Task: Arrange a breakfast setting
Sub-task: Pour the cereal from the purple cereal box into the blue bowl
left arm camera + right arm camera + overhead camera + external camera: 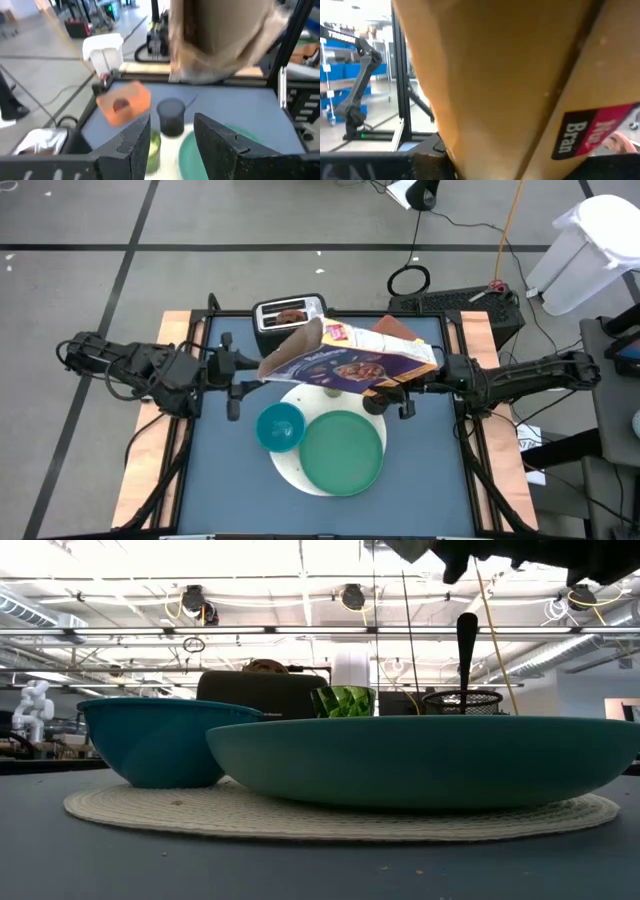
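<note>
A purple and brown cereal box (350, 360) hangs in the air over the table's far middle, held by my right gripper (392, 386). My left gripper (172, 150) is open at the box's left end (265, 368), apart from it. A blue bowl (280, 426) and a large green plate (342, 450) rest on the white round disc (292, 468). The small black cup (171, 116) holds the metal spoon (467, 640); the lime cup (345, 700) stands beside it. The brown bagel (290, 312) sticks out of the toaster. The dark-red fruit (120, 105) lies on the orange tray. My right gripper is shut on the cereal box at its near edge, toward its right end (385, 378), coming level from the table's right. The box fills the right wrist view (510, 75) and hides the fingers, so the kind of hold does not show. The box is lifted clear and tilted.
The silver toaster (288, 315) stands at the table's far edge, behind the box. The orange tray (124, 101) lies at the far right, under the box in the high view. The near part of the blue table top (230, 490) is bare.
</note>
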Controlling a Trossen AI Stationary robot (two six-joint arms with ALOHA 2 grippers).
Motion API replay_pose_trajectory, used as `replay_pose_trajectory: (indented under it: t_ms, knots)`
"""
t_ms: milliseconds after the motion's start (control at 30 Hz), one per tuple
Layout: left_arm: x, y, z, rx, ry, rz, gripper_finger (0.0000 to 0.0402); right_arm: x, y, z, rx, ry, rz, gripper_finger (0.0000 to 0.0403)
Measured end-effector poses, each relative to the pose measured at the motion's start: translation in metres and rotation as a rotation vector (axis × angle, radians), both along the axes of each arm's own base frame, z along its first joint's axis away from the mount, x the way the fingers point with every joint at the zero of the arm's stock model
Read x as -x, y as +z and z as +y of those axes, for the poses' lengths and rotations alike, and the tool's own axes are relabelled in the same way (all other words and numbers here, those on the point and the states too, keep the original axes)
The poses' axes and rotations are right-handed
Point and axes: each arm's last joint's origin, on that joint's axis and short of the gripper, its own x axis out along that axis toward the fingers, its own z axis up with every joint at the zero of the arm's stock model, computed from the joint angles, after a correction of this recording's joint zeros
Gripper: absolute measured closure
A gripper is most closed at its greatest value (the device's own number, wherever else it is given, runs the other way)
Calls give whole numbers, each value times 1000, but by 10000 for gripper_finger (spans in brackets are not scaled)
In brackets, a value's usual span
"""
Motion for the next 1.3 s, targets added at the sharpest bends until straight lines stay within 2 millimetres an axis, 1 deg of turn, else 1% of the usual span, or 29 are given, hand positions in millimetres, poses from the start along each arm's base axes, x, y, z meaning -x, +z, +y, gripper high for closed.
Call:
replay_pose_trajectory:
  t_ms: [100,233,367,500,700,900,1133,1300]
  knots:
    - [11,-29,4,42,23,35,243,4,-1,0,-1,1,29,229]
    - [22,-67,8,98,49,30,243,7,-3,0,-6,2,80,229]
    - [31,-97,11,153,64,2,243,10,-7,0,-9,3,136,228]
    - [36,-120,13,177,65,-37,243,13,-8,0,-29,5,164,228]
    - [39,-147,13,183,64,-55,243,21,-9,-1,-32,-24,203,228]
    - [38,-170,13,187,63,-65,243,26,-1,-1,-30,-29,260,228]
    - [39,-186,14,210,65,-96,243,27,22,-3,-30,-72,310,228]
    - [39,-189,14,260,82,-100,243,28,29,0,-56,-50,316,228]
